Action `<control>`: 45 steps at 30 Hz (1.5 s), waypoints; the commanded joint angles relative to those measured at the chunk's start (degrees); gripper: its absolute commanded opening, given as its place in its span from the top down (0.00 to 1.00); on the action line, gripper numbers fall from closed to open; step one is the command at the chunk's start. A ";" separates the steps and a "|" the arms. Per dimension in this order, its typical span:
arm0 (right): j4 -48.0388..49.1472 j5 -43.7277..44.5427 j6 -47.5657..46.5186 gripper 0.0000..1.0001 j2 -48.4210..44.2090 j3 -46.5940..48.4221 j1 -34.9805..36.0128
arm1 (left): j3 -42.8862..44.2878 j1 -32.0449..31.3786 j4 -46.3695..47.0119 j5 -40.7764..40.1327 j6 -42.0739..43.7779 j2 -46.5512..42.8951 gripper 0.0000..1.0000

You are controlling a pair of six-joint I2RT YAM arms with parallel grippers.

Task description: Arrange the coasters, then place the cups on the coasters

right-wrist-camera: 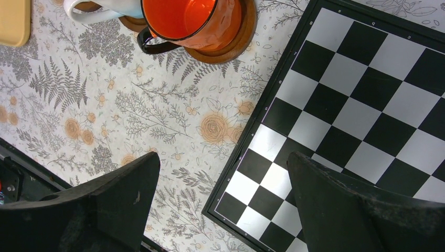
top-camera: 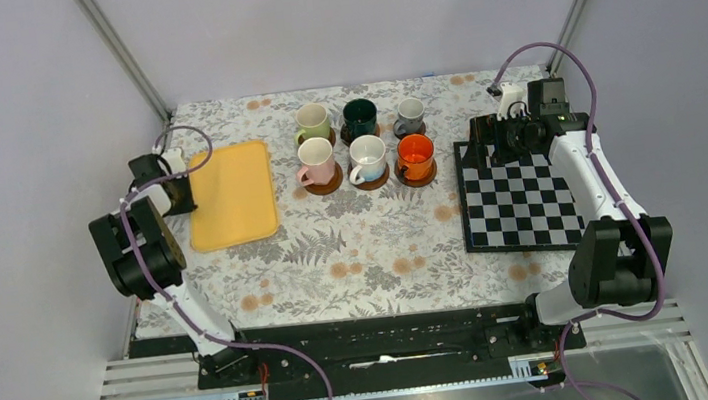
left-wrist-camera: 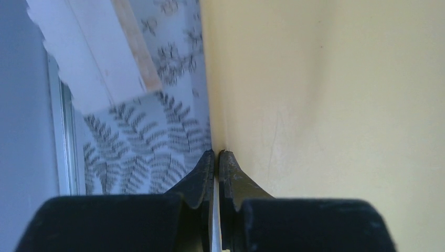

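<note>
Seemingly, six cups point(top-camera: 366, 156) atop six coasters point(right-wrist-camera: 226, 50).

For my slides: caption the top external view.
Six cups on coasters in two rows; left gripper pinches the yellow tray, right gripper open above the chessboard.

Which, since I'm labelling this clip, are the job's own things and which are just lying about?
Job's own: six cups; the coasters under them.
Lying about: yellow tray, its edge pinched in the left gripper jaws; chessboard.
</note>
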 commanded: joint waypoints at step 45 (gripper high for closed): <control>-1.12 1.55 -2.26 0.02 -2.14 1.06 -0.07 | -7.57 -27.50 -27.17 16.62 55.80 -13.40 1.00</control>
